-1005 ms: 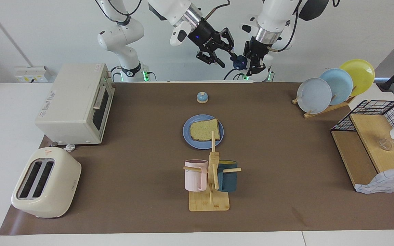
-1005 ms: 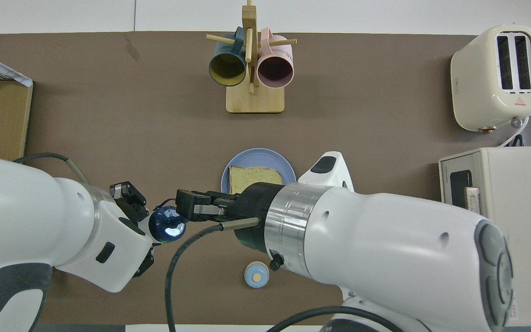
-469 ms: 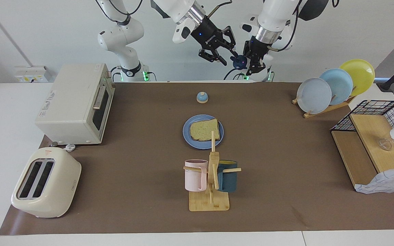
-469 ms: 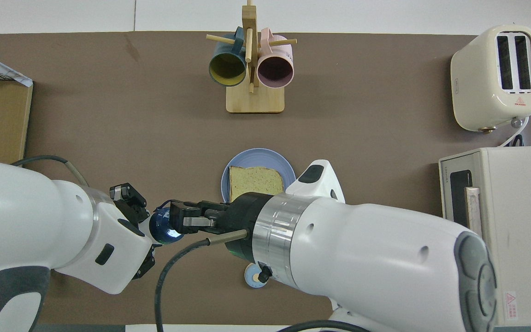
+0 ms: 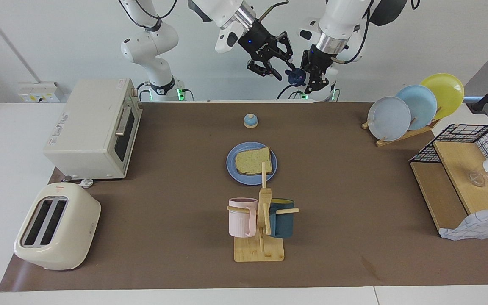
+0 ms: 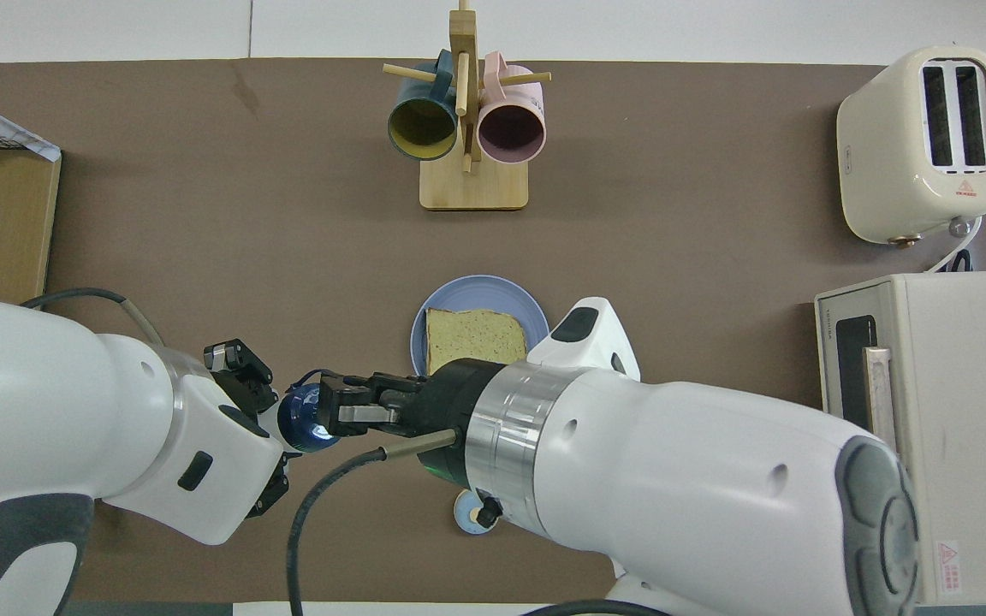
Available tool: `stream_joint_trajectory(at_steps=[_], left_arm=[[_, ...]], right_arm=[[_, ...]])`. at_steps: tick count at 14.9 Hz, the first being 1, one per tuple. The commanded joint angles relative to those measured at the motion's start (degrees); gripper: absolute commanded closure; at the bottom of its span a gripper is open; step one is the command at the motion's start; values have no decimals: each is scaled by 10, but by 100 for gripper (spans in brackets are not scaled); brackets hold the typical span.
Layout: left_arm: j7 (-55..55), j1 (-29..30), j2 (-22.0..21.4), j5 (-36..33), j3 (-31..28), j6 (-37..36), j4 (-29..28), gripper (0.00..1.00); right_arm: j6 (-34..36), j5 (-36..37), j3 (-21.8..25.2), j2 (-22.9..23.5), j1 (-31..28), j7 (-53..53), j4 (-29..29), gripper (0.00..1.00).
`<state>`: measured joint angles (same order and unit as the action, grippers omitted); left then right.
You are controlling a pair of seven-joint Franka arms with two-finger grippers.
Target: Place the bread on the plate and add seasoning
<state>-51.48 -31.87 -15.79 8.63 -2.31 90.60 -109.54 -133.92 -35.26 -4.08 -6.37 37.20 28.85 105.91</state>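
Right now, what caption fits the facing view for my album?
Bread on the plate; left gripper holds the seasoning aloft, right gripper at its cap.

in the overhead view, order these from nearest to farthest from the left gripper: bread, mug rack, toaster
From the left gripper, which holds the seasoning up in the air:
1. The bread, on the plate at mid-table, is nearest.
2. The mug rack, farther from the robots than the plate.
3. The toaster, at the right arm's end of the table, is farthest.
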Motion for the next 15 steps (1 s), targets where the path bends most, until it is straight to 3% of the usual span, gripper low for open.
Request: stream_joint_trajectory(at_steps=[1,9,15], left_arm=[[9,-3,-18,12,-2,16,-21,61],[11,-3,-20,15,-2,19,-26,62],[22,-3,-20,19,-2,19,-26,62]], right_arm=[[6,18,-2,-8,2,24,6,56],[6,19,-2,-8,7,24,7,58],[7,19,-2,-8,6,24,7,68]])
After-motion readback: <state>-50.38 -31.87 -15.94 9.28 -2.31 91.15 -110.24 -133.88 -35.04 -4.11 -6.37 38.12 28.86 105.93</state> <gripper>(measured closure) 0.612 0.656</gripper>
